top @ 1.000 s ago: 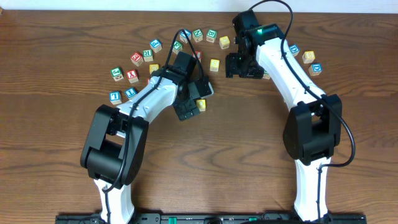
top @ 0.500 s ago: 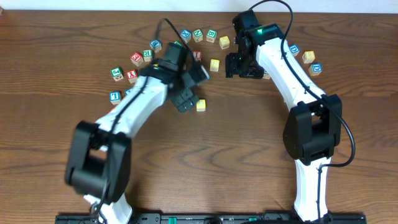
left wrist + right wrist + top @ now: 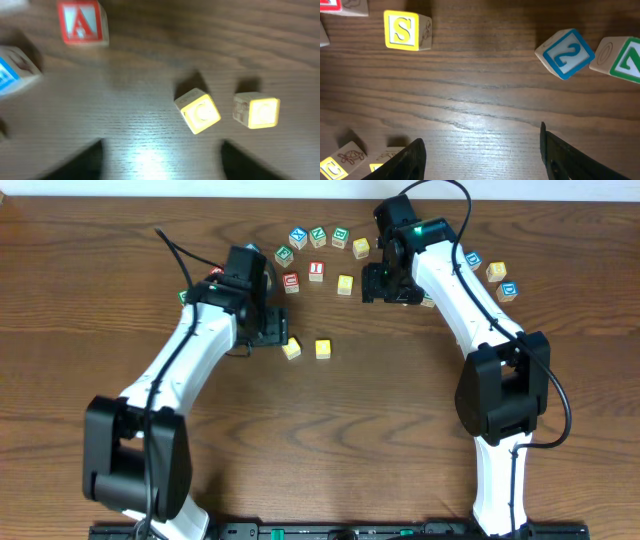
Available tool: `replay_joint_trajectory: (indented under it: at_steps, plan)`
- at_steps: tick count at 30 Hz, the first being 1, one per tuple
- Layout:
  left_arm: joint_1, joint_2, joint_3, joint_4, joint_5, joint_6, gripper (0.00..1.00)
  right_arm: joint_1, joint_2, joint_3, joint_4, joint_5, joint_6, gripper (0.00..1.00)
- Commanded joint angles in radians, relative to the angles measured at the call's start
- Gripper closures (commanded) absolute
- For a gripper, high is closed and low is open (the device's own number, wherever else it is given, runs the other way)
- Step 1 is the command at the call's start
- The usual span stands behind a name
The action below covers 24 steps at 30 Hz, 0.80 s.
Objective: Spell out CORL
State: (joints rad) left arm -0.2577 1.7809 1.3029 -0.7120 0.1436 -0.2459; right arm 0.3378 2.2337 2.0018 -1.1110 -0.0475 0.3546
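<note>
Two yellow letter blocks lie side by side on the wooden table: one showing C [image 3: 291, 348] [image 3: 198, 111] and another [image 3: 323, 349] [image 3: 257, 111] whose letter is too blurred to read. My left gripper [image 3: 268, 332] [image 3: 162, 160] is open and empty, just left of the C block. My right gripper [image 3: 390, 288] [image 3: 482, 155] is open and empty, hovering over bare wood near the back blocks. In the right wrist view a yellow S block [image 3: 405, 30] and a blue 2 block [image 3: 565, 53] lie ahead of the fingers.
Several more letter blocks form an arc at the back [image 3: 318, 236], with a red one [image 3: 292, 281] and a yellow one [image 3: 345, 284] nearer. More blocks lie at the right [image 3: 496, 271]. A red A block [image 3: 82, 22] lies beyond the left gripper.
My left arm has swung left and back, away from the second yellow block. The C block now lies uncovered where the gripper was. The right arm has not moved.
</note>
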Motion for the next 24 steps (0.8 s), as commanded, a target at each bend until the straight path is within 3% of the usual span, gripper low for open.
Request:
replay_joint_trajectory:
  at_steps: [1, 4, 8, 24]
  plan:
    - [-0.007, 0.034, -0.019, 0.004, -0.026, -0.171, 0.92, 0.010, -0.017, 0.012, 0.002, 0.012, -0.004, 0.31]
    - [-0.007, 0.034, -0.019, -0.020, -0.121, -0.280, 0.93, 0.010, -0.017, 0.012, -0.001, 0.013, -0.004, 0.31]
    - [-0.006, 0.037, -0.027, -0.039, -0.159, -0.333, 0.93, 0.010, -0.017, 0.012, -0.002, 0.013, -0.004, 0.30]
    - [-0.012, 0.193, -0.043, 0.109, -0.056, -0.336, 0.93, 0.013, -0.017, -0.011, -0.005, 0.023, -0.004, 0.29]
